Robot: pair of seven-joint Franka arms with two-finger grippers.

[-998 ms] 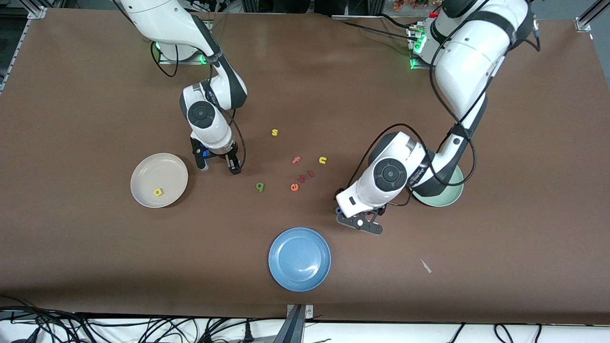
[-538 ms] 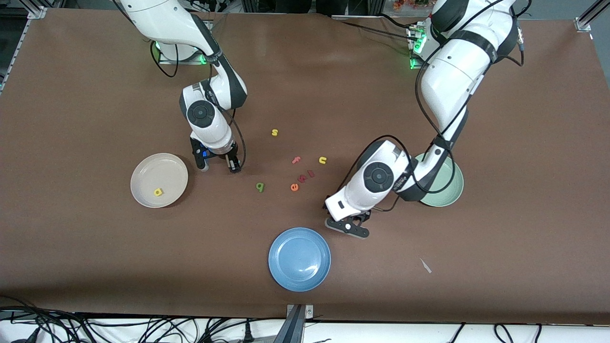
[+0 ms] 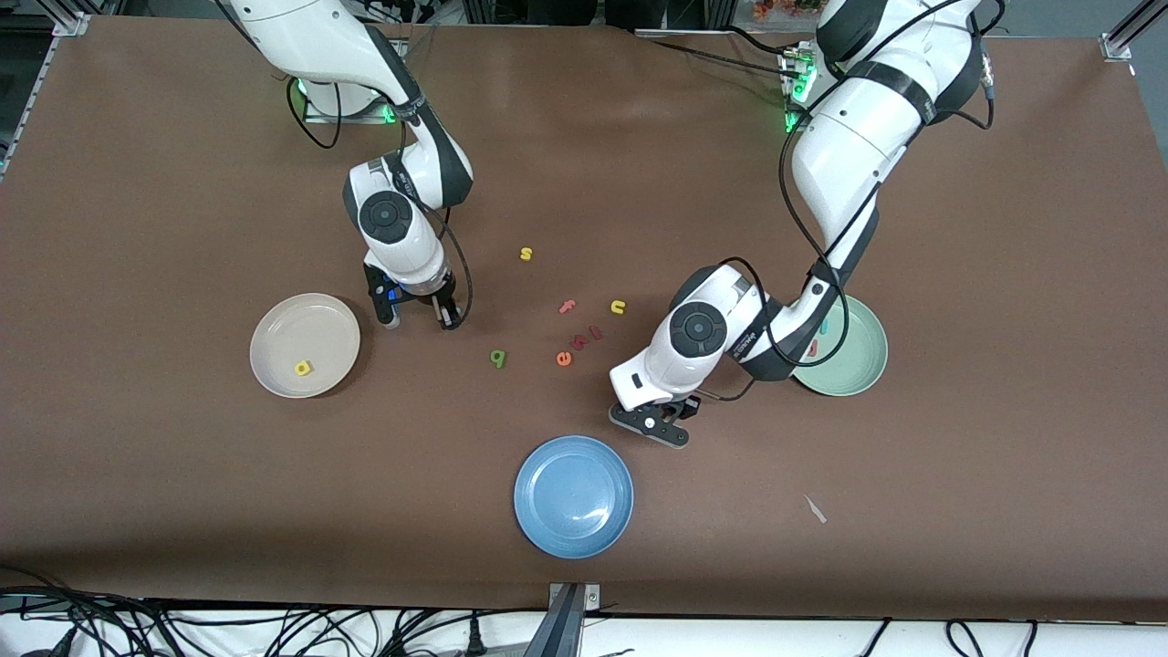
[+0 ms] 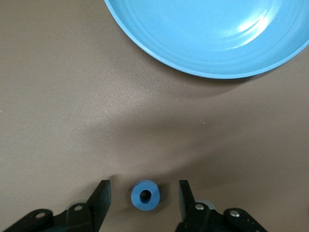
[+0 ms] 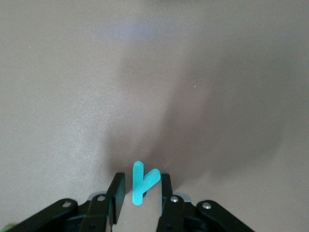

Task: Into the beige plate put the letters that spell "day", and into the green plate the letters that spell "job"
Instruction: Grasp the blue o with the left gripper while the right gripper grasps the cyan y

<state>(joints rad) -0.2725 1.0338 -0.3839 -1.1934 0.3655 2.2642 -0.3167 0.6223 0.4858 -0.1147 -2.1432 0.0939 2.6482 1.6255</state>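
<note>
My right gripper [image 3: 418,321] is down at the table beside the beige plate [image 3: 274,342], which holds the yellow "a" [image 3: 303,368]. In the right wrist view the teal "y" [image 5: 139,186] lies between the right gripper's [image 5: 142,178] fingers; one touches it and a thin gap shows at the other. My left gripper [image 3: 650,427] is low beside the blue plate. The left gripper [image 4: 143,184] is open around the blue "o" [image 4: 136,195], apart on both sides. The dark green "g" [image 3: 498,358] lies mid-table. The green plate [image 3: 862,365] holds a teal piece and a red piece, partly hidden by the left arm.
The blue plate [image 3: 573,495] lies nearest the front camera, close to my left gripper. Loose letters are scattered mid-table: a yellow "s" [image 3: 526,254], a pink "f" [image 3: 568,307], a yellow "u" [image 3: 618,307], an orange "e" [image 3: 564,359].
My left arm has swung toward the blue plate and brought its fingers around the blue "o", narrowing. The right gripper stayed in place while its fingers drew in on the "y".
</note>
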